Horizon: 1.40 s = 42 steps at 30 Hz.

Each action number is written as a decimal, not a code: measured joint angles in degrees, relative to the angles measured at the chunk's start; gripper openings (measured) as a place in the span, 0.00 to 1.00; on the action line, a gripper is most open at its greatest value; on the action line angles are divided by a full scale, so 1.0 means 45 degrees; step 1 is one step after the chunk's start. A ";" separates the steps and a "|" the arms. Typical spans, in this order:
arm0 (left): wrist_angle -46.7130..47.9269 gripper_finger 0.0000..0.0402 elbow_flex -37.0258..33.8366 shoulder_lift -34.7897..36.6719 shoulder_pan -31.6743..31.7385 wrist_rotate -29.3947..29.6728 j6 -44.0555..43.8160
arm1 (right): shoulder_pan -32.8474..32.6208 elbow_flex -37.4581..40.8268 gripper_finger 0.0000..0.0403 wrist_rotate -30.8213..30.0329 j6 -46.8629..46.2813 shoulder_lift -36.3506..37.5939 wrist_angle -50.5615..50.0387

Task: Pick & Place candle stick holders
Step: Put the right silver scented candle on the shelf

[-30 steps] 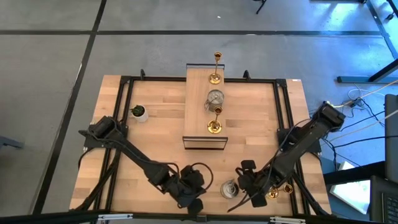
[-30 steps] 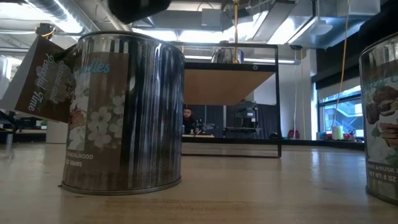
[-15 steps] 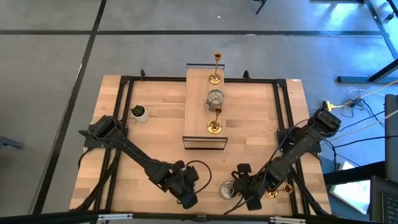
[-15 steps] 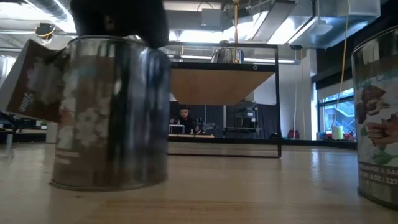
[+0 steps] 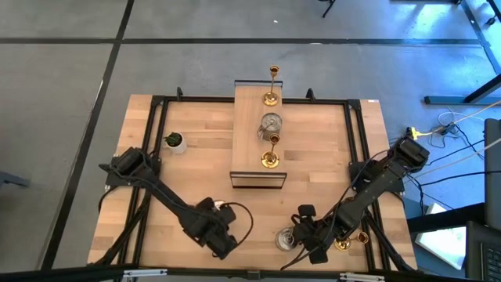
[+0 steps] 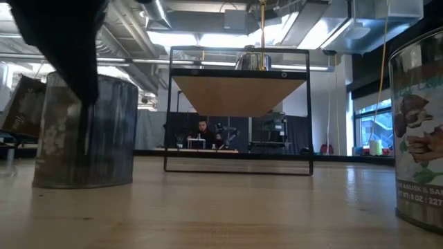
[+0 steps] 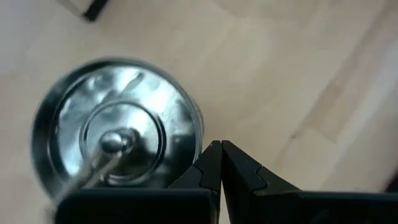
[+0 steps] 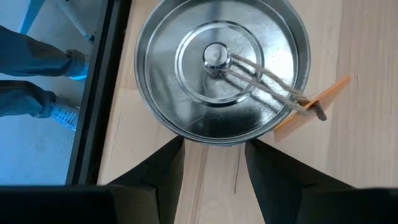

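High view and wrist views, bench session: my right gripper hangs over the near edge of the pale wooden surface. Its fingers are spread and nothing is in their grasp. They stand at the near rim of a squat round silver metal holder with a knobbed lid, which trails a string and an orange tag.

My left gripper is clenched on nothing. It sits near the front edge too, left of centre, just beside a second squat silver holder.

A slim gold candlestick with a round base lies near my right arm. More holders stand on the black-framed wooden shelf at the middle of the surface.

As I judge it, the step in hand is taking the right-hand silver holder. My fingers stand narrower than its body, so I would open wider and centre over the lid. I would then come down straight so both fingers meet the wall at once. The string and tag should stay clear of the fingers, and the lift should be level so the lid does not slip.
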<state>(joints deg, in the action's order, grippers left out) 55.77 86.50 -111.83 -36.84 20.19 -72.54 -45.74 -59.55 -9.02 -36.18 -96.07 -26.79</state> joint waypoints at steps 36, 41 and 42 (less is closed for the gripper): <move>-0.9012 0.00 0.0010 -0.1726 0.0513 0.0157 0.3039 | 0.1223 0.0000 0.45 -0.0585 0.1281 -0.1355 0.3166; -0.8922 0.00 0.0010 -0.1734 0.0810 -0.0153 0.3101 | 0.1402 0.0000 0.54 -0.0631 0.1271 -0.1355 0.3245; -0.8918 0.00 0.0010 -0.1734 0.0863 -0.0189 0.3142 | 0.1434 0.0000 0.56 -0.0636 0.1250 -0.1355 0.3246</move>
<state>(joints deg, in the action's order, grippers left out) 15.64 86.54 -119.63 -32.95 19.34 -58.40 -39.29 -59.55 -11.88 -30.56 -102.17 -12.18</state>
